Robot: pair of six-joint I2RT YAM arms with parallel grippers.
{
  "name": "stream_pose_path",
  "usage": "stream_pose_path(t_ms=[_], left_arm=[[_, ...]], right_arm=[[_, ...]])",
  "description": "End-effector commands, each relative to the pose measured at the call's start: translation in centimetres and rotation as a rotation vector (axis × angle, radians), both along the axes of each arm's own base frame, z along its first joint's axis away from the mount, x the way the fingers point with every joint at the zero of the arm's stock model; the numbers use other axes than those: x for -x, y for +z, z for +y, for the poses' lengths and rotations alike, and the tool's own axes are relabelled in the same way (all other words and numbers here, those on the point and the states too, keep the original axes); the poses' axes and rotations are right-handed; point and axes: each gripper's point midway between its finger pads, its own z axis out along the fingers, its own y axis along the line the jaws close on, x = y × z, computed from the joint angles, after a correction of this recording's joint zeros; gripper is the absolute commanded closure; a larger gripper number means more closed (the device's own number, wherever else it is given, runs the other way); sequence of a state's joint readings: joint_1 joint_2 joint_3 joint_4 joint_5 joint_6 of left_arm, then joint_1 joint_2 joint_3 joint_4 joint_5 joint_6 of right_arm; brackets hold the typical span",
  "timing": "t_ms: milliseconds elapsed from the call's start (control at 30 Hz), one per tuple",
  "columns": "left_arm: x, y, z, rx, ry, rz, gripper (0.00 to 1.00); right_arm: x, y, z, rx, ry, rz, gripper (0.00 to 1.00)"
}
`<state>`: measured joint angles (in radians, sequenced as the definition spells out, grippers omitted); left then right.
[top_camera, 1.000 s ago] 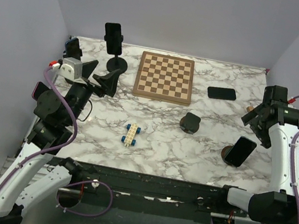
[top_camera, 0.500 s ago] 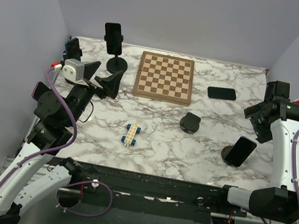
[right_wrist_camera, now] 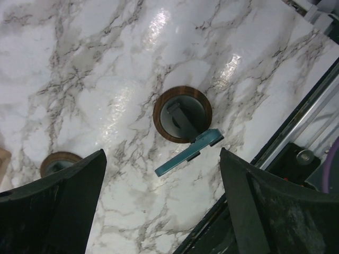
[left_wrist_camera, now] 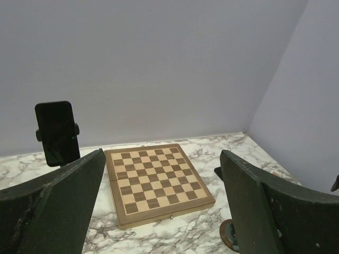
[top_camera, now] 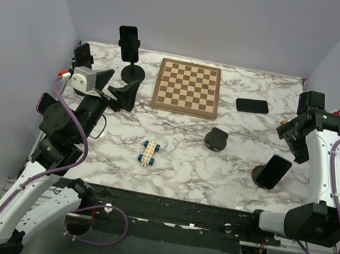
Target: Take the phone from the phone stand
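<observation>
A dark phone (top_camera: 273, 171) leans on a round brown-based phone stand (top_camera: 258, 175) at the right front. In the right wrist view it shows edge-on as a teal phone (right_wrist_camera: 188, 152) resting on its stand (right_wrist_camera: 182, 114). My right gripper (top_camera: 288, 131) hangs open above and behind it, touching nothing; the phone lies between its open jaws (right_wrist_camera: 161, 154) in that view. A second black phone (top_camera: 129, 42) sits clamped on a tall stand (top_camera: 133, 72) at the back left, also seen as the phone (left_wrist_camera: 57, 133) in the left wrist view. My left gripper (top_camera: 118, 89) is open and empty near that stand.
A wooden chessboard (top_camera: 187, 88) lies at the back centre, and a loose phone (top_camera: 253, 105) lies flat to its right. A black lump (top_camera: 217, 139) and a small blue-wheeled toy (top_camera: 149, 152) sit mid-table. Another round brown base (right_wrist_camera: 60, 163) lies under the black lump.
The right wrist has shifted slightly toward the back and turned, its jaws narrowing a little while staying open. The left arm has barely moved.
</observation>
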<state>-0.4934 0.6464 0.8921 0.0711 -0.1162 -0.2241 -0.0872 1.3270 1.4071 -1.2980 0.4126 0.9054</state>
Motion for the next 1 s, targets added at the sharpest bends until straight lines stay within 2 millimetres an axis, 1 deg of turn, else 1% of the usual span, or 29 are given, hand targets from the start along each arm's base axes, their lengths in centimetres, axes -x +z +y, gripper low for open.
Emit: stream_pose_path(t_ms=[0,100,200,367,467,733,967], left_arm=[[0.0,0.1,-0.1,-0.005,0.002,-0.002,0.02],[0.0,0.1,-0.1,-0.003,0.001,-0.002,0.02],[0.2,0.2,0.2,0.000,0.009,-0.007,0.02],[0.0,0.0,0.2,-0.001,0.015,-0.003,0.02],[0.1,0.1,0.0,0.000,0.004,-0.005,0.02],[0.0,0.1,0.2,-0.001,0.016,-0.006,0.02],[-0.2,-0.1,0.1,-0.004,0.017,0.002,0.02]], right_arm=[[1.4,-0.5,-1.7,0.087,0.019,0.144,0.04],[2.3,-2.2,-0.6,0.022,0.028,0.232,0.04],[2.3,-3.3,-0.1,-0.009,0.046,0.253,0.05],[2.3,-3.1,0.1,-0.021,-0.009,0.237,0.05],[2.3,-3.0,-0.1,-0.014,-0.054,0.215,0.07],[2.1,-4.1,0.2,-0.036,-0.094,0.243,0.15],[2.6,-5.4,0.3,-0.044,-0.119,0.283,0.21]])
